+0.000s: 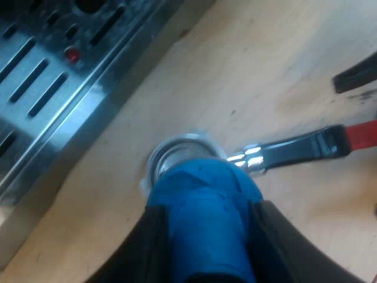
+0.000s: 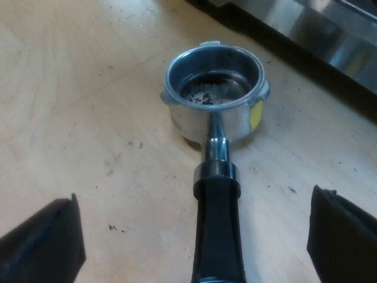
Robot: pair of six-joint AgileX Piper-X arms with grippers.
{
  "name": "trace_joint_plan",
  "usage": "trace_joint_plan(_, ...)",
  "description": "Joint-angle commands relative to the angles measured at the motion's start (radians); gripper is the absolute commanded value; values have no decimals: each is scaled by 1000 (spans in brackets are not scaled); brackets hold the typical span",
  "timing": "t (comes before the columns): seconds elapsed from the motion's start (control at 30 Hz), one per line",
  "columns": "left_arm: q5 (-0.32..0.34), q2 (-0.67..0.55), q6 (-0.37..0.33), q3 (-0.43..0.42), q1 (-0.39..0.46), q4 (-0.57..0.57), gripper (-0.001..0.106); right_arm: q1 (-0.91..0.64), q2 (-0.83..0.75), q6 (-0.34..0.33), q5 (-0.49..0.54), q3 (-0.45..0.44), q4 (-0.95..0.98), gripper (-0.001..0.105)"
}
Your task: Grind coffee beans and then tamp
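one blue tamper (image 1: 203, 197) sits clasped in the left gripper (image 1: 207, 239) by the holder (image 2: 215, 88); right gripper (image 2: 194, 233) wide astride the handle (image 2: 217, 218).

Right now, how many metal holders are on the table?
1. The metal holder lies on the table by the espresso machine, its handle between the open fingers of my right hand. More may be hidden beyond these views.

table (image 2: 70, 88): was light wood, grain showed, faint scuffs
specks (image 2: 112, 227): a few dark crumbs lay scattered on the wood, well apart
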Motion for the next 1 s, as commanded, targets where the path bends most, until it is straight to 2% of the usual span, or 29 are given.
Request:
trace_joint_plan(0.03,-9,11,-6,-14,-21,-24,0,0,-6,-10,-4,0,-7,79)
trace_joint_plan(0.33,-14,121,-8,-14,-23,-45,0,0,-6,-10,-4,0,-7,79)
trace_joint_plan(1.0,-21,249,-6,-14,-23,-82,0,0,-6,-10,-4,0,-7,79)
